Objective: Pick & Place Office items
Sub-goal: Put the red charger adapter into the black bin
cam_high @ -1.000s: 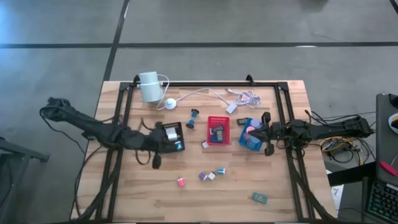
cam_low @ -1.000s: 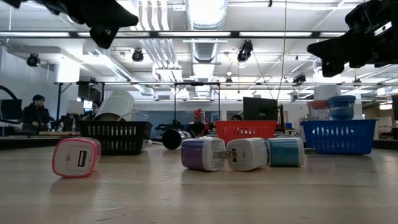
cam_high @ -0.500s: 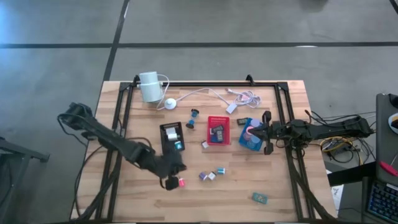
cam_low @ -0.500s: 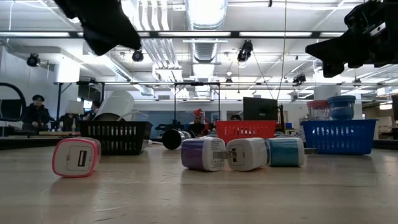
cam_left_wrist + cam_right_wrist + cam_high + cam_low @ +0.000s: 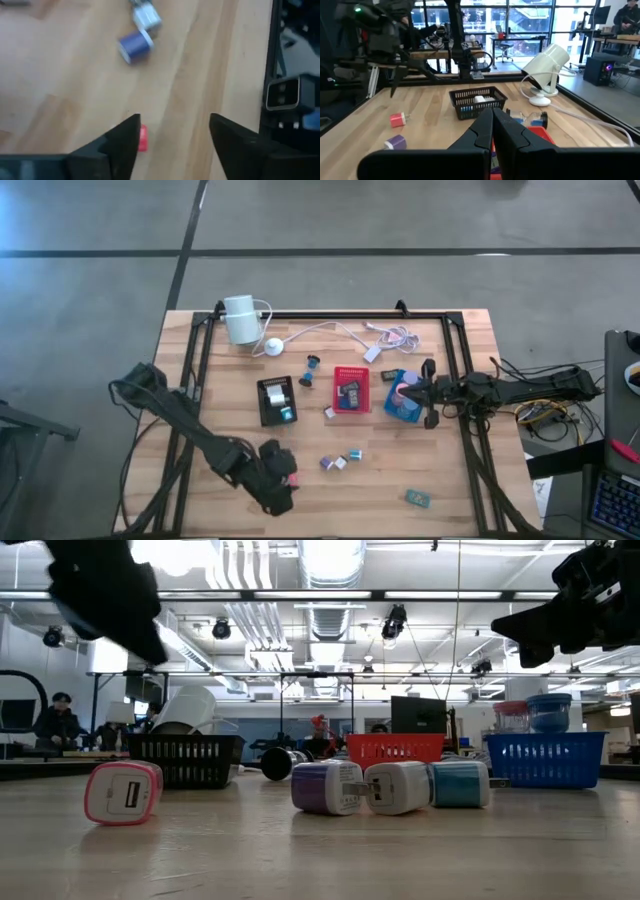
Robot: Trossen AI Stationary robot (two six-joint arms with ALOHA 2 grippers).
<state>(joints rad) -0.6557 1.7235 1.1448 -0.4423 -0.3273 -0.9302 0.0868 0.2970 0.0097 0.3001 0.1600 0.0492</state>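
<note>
A pink block [image 5: 292, 477] lies on the wooden table near its front edge. My left gripper [image 5: 172, 125] hangs open above and just beside it, and the block [image 5: 142, 138] shows at the inner side of one finger. In the low view that gripper [image 5: 110, 600] stands well above the block [image 5: 123, 792]. To the right, a purple block [image 5: 327, 463], a white block [image 5: 341, 462] and a teal block [image 5: 356, 455] lie in a row. My right gripper [image 5: 492, 122] is shut and holds nothing, level over the blue tray [image 5: 398, 408].
A black tray [image 5: 275, 400], a red tray [image 5: 352, 388] and the blue tray hold small items at mid table. A white cylinder device [image 5: 240, 318] with its cable stands at the far left. A green piece [image 5: 418, 498] lies near the front right. Black rails [image 5: 192, 380] run along both sides.
My left gripper has swung from beside the black tray toward the table's near edge, sinking and tipping downward, and now hangs by the pink block. No block has moved.
</note>
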